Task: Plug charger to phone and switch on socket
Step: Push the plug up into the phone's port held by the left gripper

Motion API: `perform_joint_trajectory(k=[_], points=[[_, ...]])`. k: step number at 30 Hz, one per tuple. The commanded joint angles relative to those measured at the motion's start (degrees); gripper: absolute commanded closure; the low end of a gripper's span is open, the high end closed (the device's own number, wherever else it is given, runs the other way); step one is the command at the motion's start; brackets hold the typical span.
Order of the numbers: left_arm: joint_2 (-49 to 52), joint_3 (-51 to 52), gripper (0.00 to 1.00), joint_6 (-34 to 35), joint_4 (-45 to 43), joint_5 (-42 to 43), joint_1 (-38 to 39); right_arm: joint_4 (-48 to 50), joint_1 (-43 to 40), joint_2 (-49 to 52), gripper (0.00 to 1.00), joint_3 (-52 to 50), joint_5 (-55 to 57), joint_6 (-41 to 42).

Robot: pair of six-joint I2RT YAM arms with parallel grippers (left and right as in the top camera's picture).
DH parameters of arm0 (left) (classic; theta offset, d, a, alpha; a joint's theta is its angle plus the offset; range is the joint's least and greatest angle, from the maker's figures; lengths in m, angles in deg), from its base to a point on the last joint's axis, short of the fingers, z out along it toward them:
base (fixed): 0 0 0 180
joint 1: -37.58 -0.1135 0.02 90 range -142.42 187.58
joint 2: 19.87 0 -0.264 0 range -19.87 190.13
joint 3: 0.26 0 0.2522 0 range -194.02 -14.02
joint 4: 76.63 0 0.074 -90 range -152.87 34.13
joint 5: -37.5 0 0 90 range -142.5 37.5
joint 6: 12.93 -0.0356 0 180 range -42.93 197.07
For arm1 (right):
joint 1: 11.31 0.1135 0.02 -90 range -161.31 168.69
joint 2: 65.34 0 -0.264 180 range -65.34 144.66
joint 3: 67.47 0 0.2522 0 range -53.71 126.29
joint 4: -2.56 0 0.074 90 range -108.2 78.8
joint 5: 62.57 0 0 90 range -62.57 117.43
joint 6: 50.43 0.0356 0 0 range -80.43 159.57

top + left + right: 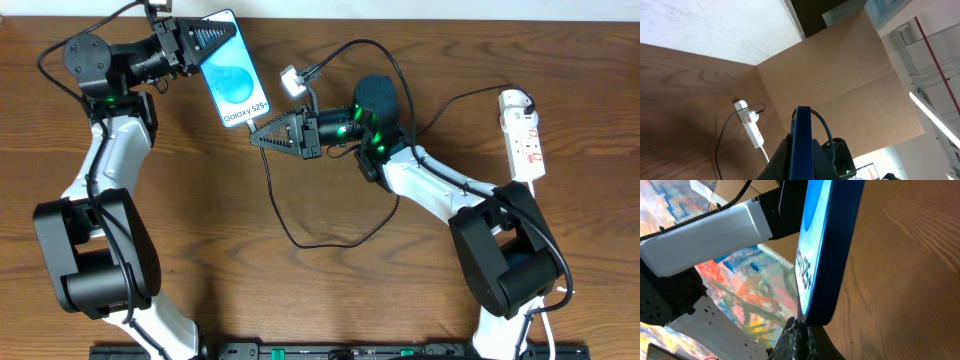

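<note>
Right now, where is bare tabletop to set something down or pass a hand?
Bare tabletop lies between the left arm and the thin black charger cable, and in front of its loop, toward the near edge. Crowded around the black-framed blue-screened phone and small white adapter.

phone (235, 72) screen: "Galaxy S25+"; dark lettering

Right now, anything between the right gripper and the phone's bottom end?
Only the charger's plug. The right gripper, shut on the charger, sits at the end of the phone, which the left gripper holds. The wrist view shows its fingertips right at the phone's edge.
</note>
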Motion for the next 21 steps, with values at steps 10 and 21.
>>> perform_joint_trajectory(k=[10, 21], points=[[-0.3, -1.1, 0.93, -2.1, -0.5, 3.0, 1.4, 0.8, -0.5, 0.1, 0.99, 0.3, 7.6, 3.6], [-0.3, -1.1, 0.93, -2.1, -0.5, 5.3, 1.4, 0.7, -0.6, 0.1, 0.99, 0.3, 9.6, 3.5]])
